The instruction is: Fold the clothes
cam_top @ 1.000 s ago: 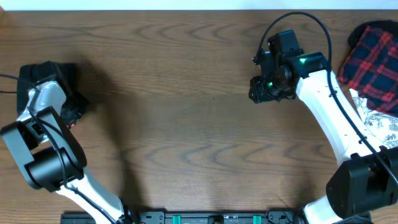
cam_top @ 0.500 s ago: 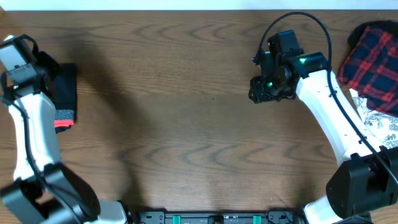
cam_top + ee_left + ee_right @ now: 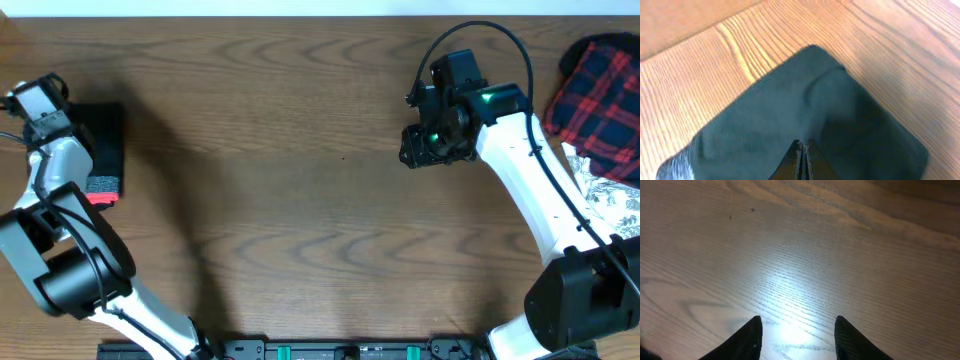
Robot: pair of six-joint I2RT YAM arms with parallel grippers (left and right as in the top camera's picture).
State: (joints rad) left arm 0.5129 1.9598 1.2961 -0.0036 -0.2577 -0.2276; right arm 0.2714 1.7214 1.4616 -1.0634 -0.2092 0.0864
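The black trousers (image 3: 106,138) lie folded in a small stack at the table's far left, with the grey-flecked waistband and red-orange edge (image 3: 101,196) at the near end. In the left wrist view they fill the lower frame (image 3: 790,110). My left gripper (image 3: 72,128) is shut, its tips (image 3: 802,147) well above the black cloth with nothing seen between them. My right gripper (image 3: 425,145) is open and empty over bare wood, well right of centre; its fingers (image 3: 797,327) frame the lit tabletop.
A red-and-black plaid garment (image 3: 600,95) lies at the far right, with a white floral-print cloth (image 3: 615,205) just below it, beside the right arm. The wooden table (image 3: 300,200) stretches between the two arms.
My left arm lifted off the trousers and swung to the table's left edge, uncovering the folded stack with its waistband showing. The right arm has not moved.
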